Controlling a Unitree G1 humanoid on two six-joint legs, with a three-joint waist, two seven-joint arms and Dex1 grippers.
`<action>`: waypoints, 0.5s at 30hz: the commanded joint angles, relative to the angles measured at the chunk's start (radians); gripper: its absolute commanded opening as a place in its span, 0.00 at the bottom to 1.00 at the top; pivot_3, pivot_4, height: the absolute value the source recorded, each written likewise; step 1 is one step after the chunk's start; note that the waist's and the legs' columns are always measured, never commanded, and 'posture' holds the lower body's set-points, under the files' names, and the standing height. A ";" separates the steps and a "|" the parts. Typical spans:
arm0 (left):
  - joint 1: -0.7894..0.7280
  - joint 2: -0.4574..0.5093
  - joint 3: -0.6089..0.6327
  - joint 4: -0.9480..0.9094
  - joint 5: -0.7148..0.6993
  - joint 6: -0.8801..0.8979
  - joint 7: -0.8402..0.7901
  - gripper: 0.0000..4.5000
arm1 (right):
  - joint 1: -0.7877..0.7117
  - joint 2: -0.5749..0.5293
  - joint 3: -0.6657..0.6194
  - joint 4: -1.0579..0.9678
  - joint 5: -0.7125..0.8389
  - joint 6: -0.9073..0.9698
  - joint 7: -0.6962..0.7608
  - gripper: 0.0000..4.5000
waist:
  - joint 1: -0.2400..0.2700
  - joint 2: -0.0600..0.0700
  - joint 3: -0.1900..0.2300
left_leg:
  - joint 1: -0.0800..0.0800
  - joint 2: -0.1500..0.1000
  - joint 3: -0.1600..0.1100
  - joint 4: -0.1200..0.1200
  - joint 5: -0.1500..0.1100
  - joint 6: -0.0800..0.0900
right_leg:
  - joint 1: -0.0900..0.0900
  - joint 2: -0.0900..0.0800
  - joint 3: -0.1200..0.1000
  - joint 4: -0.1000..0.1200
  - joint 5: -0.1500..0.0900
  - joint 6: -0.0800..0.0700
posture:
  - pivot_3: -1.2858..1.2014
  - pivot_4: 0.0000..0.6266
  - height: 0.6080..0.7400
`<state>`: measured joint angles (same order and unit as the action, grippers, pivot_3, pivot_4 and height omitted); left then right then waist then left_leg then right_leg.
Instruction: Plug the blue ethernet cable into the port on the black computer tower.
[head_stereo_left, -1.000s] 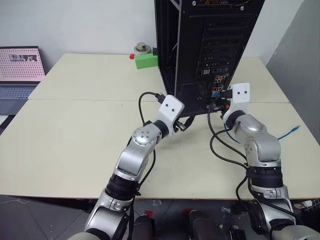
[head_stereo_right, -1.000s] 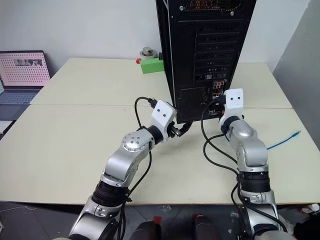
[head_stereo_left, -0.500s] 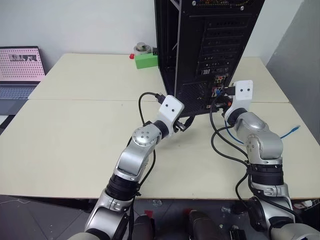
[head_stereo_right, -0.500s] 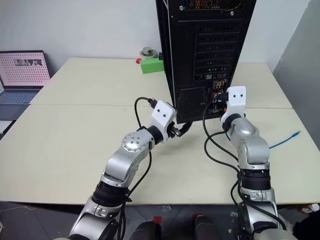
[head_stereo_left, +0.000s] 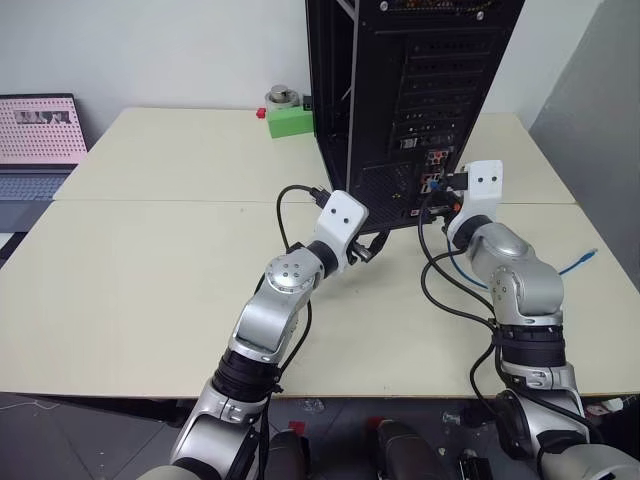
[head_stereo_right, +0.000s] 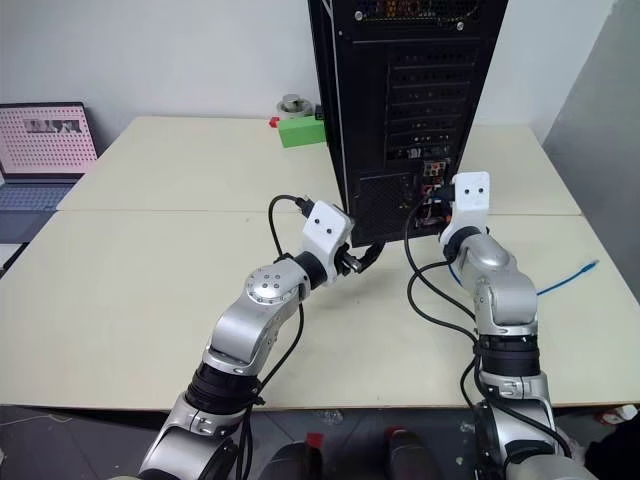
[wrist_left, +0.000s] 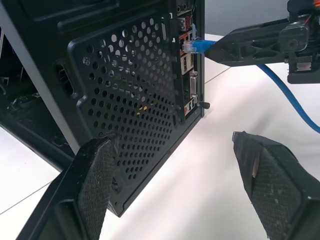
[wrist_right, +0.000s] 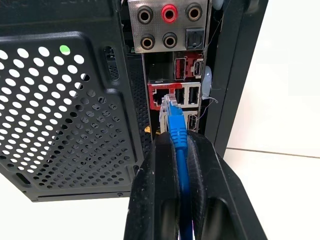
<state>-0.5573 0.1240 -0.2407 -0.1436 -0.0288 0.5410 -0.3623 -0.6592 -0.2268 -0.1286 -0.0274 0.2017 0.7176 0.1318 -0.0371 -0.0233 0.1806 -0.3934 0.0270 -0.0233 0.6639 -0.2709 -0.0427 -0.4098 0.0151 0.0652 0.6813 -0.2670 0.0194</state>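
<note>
Since the earlier frame, the right hand (wrist_right: 182, 145) has edged closer to the rear panel of the black computer tower (head_stereo_left: 400, 90); the left hand (wrist_left: 175, 175) has kept its place. The right hand's two fingers are pressed together on the blue ethernet cable (wrist_right: 177, 132), pinching it just behind its clear plug. The plug tip sits at the mouth of the port (wrist_right: 161, 98), a dark socket in the red-edged connector block, and is not seen fully seated. The remainder of the cable trails back over the tabletop (head_stereo_left: 150, 260), its free end (head_stereo_left: 592, 258) lying near the right edge. The left hand is spread wide, holding nothing, level beside the tower's lower perforated panel (wrist_left: 135, 100), near but apart from it. The tower stands upright on the tabletop. A green block (head_stereo_left: 290, 120) rests behind it to the left, with a small round item just behind the block. A laptop (head_stereo_left: 40, 140) stands open at the far left.
</note>
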 joint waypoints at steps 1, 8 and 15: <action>-0.001 -0.006 0.000 -0.032 0.002 -0.015 0.005 0.85 | -0.052 -0.005 0.016 -0.037 0.002 -0.010 0.013 0.00 | -0.002 0.000 0.000 | 0.000 0.000 0.000 0.000 0.000 0.000 | 0.000 0.000 0.000 0.000 0.000 0.000 | 0.52 0.24 1.00; 0.000 -0.004 -0.001 -0.033 0.002 -0.015 0.003 0.85 | -0.044 -0.008 0.042 -0.050 -0.011 -0.016 0.020 0.00 | -0.010 0.000 0.000 | 0.000 0.000 0.000 0.000 0.000 0.000 | 0.000 0.000 0.000 0.000 0.000 0.000 | 0.52 0.24 1.00; 0.001 -0.003 -0.003 -0.032 0.003 -0.014 0.002 0.85 | -0.038 0.000 0.045 -0.048 -0.028 -0.027 0.008 0.00 | -0.012 0.000 0.000 | 0.000 0.000 0.000 -0.001 0.000 0.000 | -0.001 0.000 0.000 0.000 0.000 0.000 | 0.52 0.24 1.00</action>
<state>-0.5538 0.1249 -0.2407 -0.1436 -0.0288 0.5409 -0.3616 -0.6734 -0.2290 -0.0912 -0.0279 0.1778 0.7145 0.1383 -0.0487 -0.0232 0.1806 -0.3938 0.0271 -0.0234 0.6633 -0.2710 -0.0427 -0.4103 0.0152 0.0656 0.6811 -0.2670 0.0194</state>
